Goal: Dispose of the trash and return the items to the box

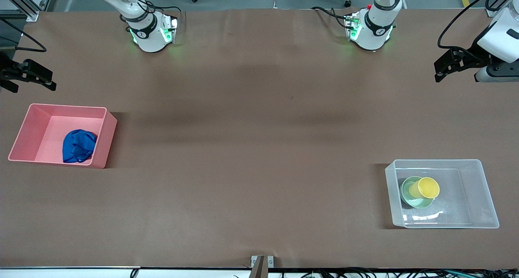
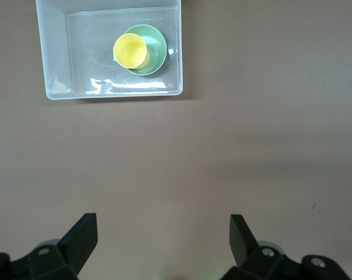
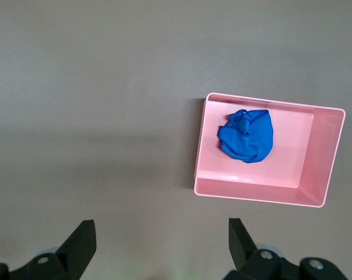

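Note:
The blue wad of trash [image 1: 79, 146] lies in the pink bin [image 1: 28, 128] at the right arm's end of the table; it also shows in the right wrist view [image 3: 247, 135]. The yellow cup [image 1: 426, 187] leans in the mint-green bowl [image 1: 408, 199] inside the see-through box [image 1: 438, 162] at the left arm's end; all three show in the left wrist view, cup [image 2: 131, 50], bowl [image 2: 156, 51], box [image 2: 54, 52]. My right gripper [image 1: 46, 80] is open and empty, up over bare table beside the bin. My left gripper [image 1: 440, 70] is open and empty, over bare table.
The brown table top [image 1: 259, 148] stretches between the pink bin [image 3: 319, 149] and the box. Both arm bases [image 1: 152, 34] stand along the table edge farthest from the front camera. A small bracket [image 1: 262, 261] sits at the nearest edge.

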Robot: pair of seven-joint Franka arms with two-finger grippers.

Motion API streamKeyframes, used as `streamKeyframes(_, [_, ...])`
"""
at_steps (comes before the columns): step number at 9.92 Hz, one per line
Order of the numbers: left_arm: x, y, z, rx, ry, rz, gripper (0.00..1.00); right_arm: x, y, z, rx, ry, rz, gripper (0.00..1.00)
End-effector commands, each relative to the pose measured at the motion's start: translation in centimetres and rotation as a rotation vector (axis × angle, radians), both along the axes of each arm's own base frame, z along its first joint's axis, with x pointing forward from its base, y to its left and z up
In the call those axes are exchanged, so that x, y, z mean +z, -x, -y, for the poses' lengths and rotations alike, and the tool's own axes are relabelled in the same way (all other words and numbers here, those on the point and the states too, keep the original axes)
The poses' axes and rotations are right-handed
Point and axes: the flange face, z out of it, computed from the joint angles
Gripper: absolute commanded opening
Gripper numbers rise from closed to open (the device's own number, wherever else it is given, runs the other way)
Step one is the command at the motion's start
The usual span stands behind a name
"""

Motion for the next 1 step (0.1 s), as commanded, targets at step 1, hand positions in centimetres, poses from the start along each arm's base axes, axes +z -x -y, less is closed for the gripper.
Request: streamKeyframes(1, [-0.98, -0.13, 0.12, -0.018, 0.028, -0.014, 1.00, 0.81, 0.33, 0.06, 0.003, -0.012, 0.017, 1.00])
